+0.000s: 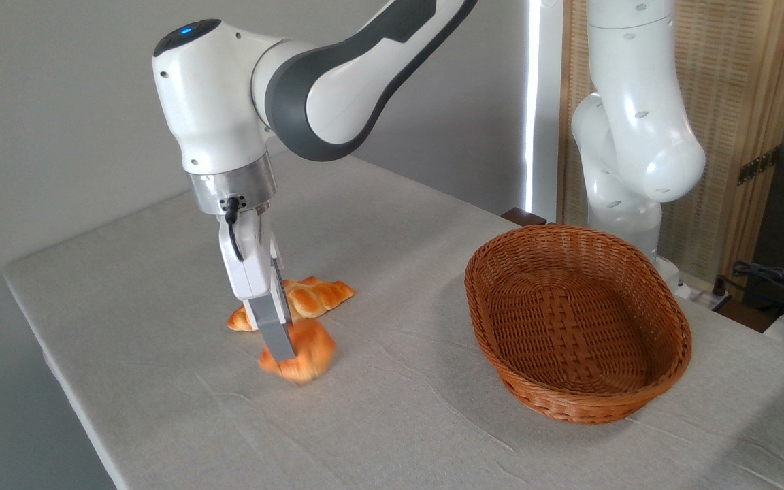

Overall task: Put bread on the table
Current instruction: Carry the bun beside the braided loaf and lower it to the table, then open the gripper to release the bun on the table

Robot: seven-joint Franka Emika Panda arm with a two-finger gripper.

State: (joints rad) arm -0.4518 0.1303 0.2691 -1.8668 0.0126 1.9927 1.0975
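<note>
The white and dark grey robot arm (pixel 310 75) reaches down from the upper part of the view toward the left half of the large rectangular table covered in a light grey, slightly wrinkled cloth (pixel 399 422), its wrist pointing almost straight down. At its tip the narrow white claw with grey fingers (pixel 282 350) is opening around the small round knotted bread with a golden-orange glossy crust (pixel 307 350); one grey finger (pixel 276 333) lies flat against the near side of the bun, while the other finger is hidden behind it. The bread looks slightly blurred and sits very low over the cloth, with a soft shadow right under it; whether its base touches the table cannot be told. Just behind the bun and the claw lies a long braided golden loaf (pixel 314 297), resting flat on the cloth, its left end poking out beside the finger, and partly covered by the claw. Well apart, on the right half of the table, stands a brown oval wicker basket (pixel 664 381) with nothing inside it. Behind the basket rises the white base column of the arm (pixel 630 136), in front of a pale woven screen in a wooden frame (pixel 739 82)
</note>
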